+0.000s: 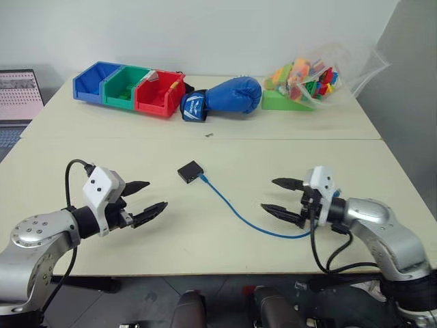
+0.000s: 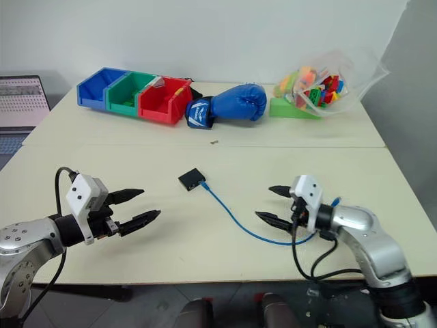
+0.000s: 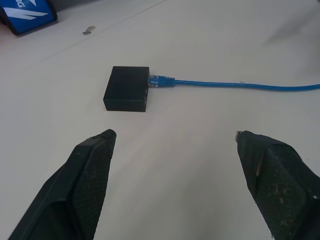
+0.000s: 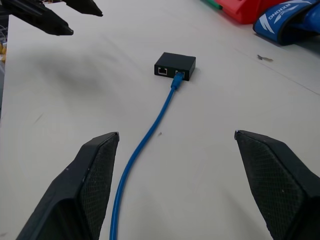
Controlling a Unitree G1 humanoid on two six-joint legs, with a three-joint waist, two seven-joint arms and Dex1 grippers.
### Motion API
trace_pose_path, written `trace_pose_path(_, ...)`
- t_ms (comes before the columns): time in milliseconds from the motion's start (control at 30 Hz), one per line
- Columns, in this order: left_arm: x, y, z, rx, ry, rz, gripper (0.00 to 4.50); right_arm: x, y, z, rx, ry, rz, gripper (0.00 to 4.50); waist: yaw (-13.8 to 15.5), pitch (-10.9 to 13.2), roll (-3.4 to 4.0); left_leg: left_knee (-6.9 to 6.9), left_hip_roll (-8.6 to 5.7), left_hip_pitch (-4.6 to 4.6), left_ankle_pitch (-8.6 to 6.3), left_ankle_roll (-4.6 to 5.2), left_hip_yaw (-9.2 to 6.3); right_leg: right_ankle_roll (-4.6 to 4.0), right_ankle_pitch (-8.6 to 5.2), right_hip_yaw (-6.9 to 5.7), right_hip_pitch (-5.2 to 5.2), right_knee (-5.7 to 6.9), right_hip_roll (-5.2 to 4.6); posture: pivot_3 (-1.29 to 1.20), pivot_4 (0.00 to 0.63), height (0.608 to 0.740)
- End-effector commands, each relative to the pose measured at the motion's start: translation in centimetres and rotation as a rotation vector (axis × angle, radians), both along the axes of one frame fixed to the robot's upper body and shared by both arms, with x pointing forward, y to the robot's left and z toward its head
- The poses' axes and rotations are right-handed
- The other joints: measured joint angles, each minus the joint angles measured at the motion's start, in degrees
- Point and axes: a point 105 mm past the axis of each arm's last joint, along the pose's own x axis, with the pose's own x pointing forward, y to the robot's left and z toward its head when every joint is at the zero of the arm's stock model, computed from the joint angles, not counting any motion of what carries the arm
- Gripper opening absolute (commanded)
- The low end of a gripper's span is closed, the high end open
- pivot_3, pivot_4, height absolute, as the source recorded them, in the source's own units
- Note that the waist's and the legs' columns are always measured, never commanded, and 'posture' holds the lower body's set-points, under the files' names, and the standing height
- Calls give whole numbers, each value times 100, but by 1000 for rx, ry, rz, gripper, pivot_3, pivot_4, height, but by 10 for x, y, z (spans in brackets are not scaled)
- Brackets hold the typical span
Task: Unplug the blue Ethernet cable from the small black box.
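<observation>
The small black box (image 1: 190,171) lies flat near the middle of the table, with the blue Ethernet cable (image 1: 235,212) plugged into its right side. The cable curves across the table toward my right gripper (image 1: 282,196), which hovers open to the right of the box and holds nothing. My left gripper (image 1: 144,199) stands open and empty to the left of the box, a hand's width short of it. In the left wrist view the box (image 3: 127,88) and the cable's plug (image 3: 161,80) sit ahead of the fingers (image 3: 90,170). The right wrist view shows the plug (image 4: 177,77) seated in the box (image 4: 174,65).
At the table's far side stand blue, green and red bins (image 1: 130,87), a blue boxing glove (image 1: 229,96) and a clear bag of coloured bricks (image 1: 311,78) on a green base. A laptop (image 1: 17,96) sits at the far left. A small scrap (image 1: 209,134) lies behind the box.
</observation>
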Motion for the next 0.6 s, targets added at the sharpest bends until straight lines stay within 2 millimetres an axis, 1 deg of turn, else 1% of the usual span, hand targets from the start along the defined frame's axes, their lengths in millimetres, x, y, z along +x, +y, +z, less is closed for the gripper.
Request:
trace_pose_path(33, -1, 2, 7, 1, -24, -41, 4094, 18, 34, -1, -14, -52, -32, 3916, -18, 0, 0, 0, 0, 0, 0, 0, 0, 0, 0, 0, -1, 1, 0, 0, 150, 740)
trace_pose_path(133, 1, 12, 4, 7, -6, -32, 4094, 33, 65, -4, -16, -53, -58, 3916, -51, 1, 2, -1, 1, 2, 0, 0, 1, -1, 0, -1, -3, 4, 3, 0, 150, 740)
trace_pose_path(200, 3, 17, 3, 10, 0, -26, 4094, 41, 81, -7, -28, -51, -75, 3916, -64, 1, 1, -1, 1, -3, 0, 0, 0, -1, 0, -1, -9, 8, 3, 0, 150, 740)
trace_pose_path(267, 4, 21, 4, 17, 6, -24, 4094, 54, 96, -10, -35, -48, -127, 3916, -66, 0, 0, -1, 2, -11, 0, 0, -2, -3, -1, -2, -15, 7, 3, 0, 150, 740)
trace_pose_path(433, 5, 22, 5, 32, 5, -33, 4094, 74, 124, -21, -73, -47, -206, 3916, -52, -1, -2, -1, 0, -15, 0, 0, 1, -3, 0, -3, -16, 5, -2, 0, 150, 740)
trace_pose_path(600, 5, 20, 7, 37, 1, -44, 4094, 85, 139, -36, -94, -9, -263, 3916, -67, -1, -2, -2, 1, -15, 0, 0, 3, -4, 0, -2, -20, 6, -2, 0, 150, 740)
